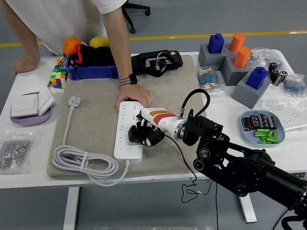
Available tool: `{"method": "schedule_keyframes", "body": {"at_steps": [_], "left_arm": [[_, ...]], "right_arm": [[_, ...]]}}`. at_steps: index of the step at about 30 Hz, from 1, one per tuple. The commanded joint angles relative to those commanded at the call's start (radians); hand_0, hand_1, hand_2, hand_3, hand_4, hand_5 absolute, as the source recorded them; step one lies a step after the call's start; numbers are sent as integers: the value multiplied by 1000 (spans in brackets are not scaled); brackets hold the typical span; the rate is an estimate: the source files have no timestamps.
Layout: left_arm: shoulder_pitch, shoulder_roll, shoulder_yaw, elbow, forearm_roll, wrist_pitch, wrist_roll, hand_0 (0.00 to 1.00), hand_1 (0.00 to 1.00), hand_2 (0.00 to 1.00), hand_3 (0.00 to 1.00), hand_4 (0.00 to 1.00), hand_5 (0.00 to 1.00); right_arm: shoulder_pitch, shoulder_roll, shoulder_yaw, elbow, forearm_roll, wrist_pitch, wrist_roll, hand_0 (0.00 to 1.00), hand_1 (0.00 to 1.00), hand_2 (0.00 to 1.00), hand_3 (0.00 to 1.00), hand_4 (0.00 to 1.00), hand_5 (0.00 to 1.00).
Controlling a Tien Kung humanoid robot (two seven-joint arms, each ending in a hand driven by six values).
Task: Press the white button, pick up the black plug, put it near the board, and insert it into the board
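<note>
A white power strip [125,130] lies on the grey felt mat [96,124], its white cable [81,165] coiled at the front left. My right hand [143,134] comes in from the right and is curled around a black plug [148,138] at the strip's right side, over its sockets. The plug's thin black cord [184,165] trails off the table's front edge. A person's hand [135,96] rests on the strip's far end, holding it down. My left arm is out of view.
A blue tray [93,72] with toys, a Rubik's cube [58,78] and a black device [158,62] sit at the back. Grey blocks with blue and orange pegs [235,62] and a blue dish of batteries [264,129] stand at the right. White switches [31,104] lie at the left.
</note>
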Motion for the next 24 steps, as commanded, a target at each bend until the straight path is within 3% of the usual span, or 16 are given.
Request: {"method": "schedule_keyframes", "body": {"at_steps": [24], "left_arm": [[0, 1, -12, 0, 6, 2, 2, 621, 626, 632, 685, 519, 381]], "right_arm": [[30, 0, -18, 7, -1, 6, -4, 401, 359, 448, 483, 766, 2]]}}
